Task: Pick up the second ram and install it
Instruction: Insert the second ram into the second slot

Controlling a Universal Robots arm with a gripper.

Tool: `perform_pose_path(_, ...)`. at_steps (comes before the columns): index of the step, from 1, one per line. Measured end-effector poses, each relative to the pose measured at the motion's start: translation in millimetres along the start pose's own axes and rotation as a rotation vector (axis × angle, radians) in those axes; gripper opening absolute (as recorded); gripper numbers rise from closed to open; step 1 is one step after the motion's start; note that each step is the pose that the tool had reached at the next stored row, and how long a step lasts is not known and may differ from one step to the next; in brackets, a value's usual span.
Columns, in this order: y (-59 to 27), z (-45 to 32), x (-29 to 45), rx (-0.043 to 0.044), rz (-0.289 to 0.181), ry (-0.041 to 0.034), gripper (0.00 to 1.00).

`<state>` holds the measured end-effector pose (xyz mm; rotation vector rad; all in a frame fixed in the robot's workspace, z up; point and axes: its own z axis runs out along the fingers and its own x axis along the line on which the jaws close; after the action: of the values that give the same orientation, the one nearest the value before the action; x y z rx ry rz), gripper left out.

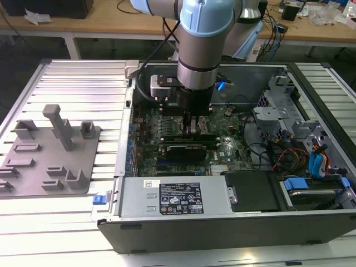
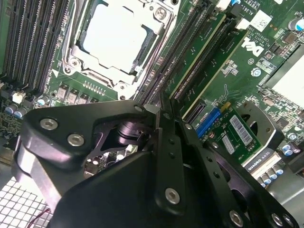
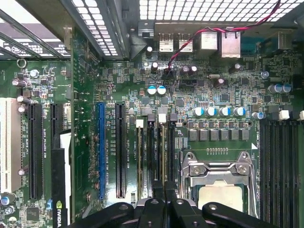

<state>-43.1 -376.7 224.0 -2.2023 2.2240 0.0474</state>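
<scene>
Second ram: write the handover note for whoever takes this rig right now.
Gripper: down inside the computer case, just above the memory slots beside the processor socket. It is shut.
Second ram: two green boards stand in those slots. Whether one of them is it, or is fully seated, cannot be told.
Done: the grey fixture outside the case carries no stick.
Left: confirm the stick is seated and latched.

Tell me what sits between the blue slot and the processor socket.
In the first wrist view: a black slot, then narrow memory slots, between blue slot and processor socket.
</scene>
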Motion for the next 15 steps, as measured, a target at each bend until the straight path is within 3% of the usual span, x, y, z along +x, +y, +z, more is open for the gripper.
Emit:
perform_pose_path(6,0.0,0.1,0.0,0.0001,0.0,-0.0002,0.16)
perform_pose_path(12,0.3,-23.7,-0.7,0.0002,0.0,-0.0003,0.16)
perform_pose_path(15,0.3,-27.5,-0.9,0.0002,0.0,-0.0004,0.16)
